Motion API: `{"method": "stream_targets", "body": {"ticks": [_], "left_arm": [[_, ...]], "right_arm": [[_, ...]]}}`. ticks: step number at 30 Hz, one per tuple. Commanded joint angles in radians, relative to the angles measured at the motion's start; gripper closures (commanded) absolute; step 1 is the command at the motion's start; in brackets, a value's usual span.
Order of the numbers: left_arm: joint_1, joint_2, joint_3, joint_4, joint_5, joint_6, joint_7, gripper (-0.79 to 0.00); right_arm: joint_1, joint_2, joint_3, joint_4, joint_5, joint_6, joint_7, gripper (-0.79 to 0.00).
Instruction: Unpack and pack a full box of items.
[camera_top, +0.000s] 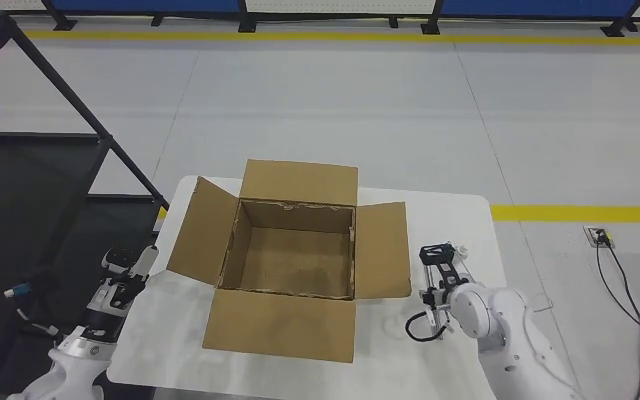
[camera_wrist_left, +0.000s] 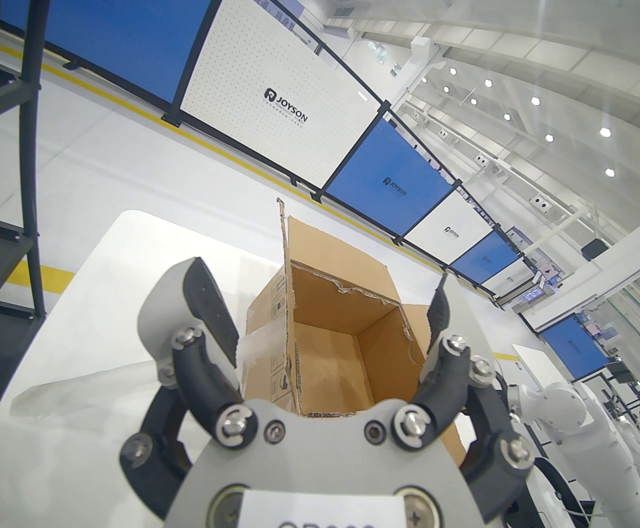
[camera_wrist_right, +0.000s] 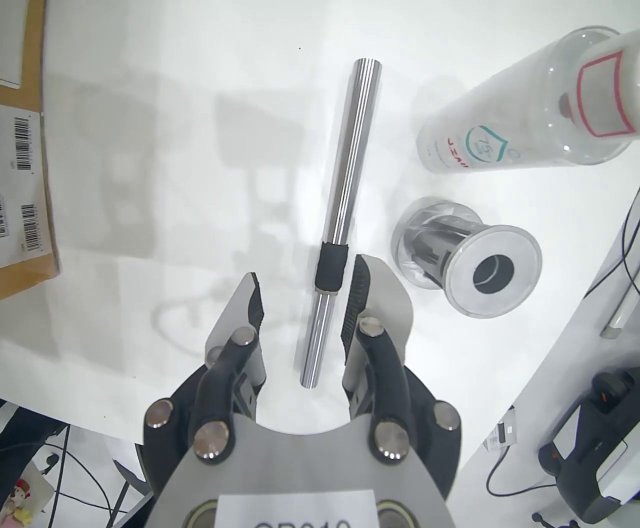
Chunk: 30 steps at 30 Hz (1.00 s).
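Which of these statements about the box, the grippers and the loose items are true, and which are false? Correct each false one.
1. The cardboard box is open, with its flaps folded outward. True.
2. The box is packed full of items. False: its bare cardboard floor shows, with nothing in it.
3. The right gripper is shut on the metal rod. False: it is open, and the rod lies on the table between its jaws.
4. The left gripper is open. True.
5. The clear spool sits inside the box. False: it is on the table beside the rod.
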Motion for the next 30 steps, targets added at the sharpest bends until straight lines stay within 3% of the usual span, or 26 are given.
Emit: {"method": "stream_targets", "body": {"ticks": [1,9,21,30], "left_arm": [[0.0,0.0,0.0,0.0,0.0,0.0,0.0,-0.785],[0.0,0.0,0.0,0.0,0.0,0.0,0.0,-0.785],[0.0,0.0,0.0,0.0,0.0,0.0,0.0,-0.785],[0.0,0.0,0.0,0.0,0.0,0.0,0.0,-0.785]], "right_arm": [[0.019,-0.001,-0.005,0.032,-0.001,0.002,0.004,-0.366],[0.076,-0.005,-0.01,0.154,0.03,-0.004,-0.014,-0.329],[0.102,-0.009,-0.042,0.211,0.021,-0.001,-0.036,-0.302],[0.128,-0.014,-0.069,0.253,0.014,0.011,-0.035,-0.219]]}}
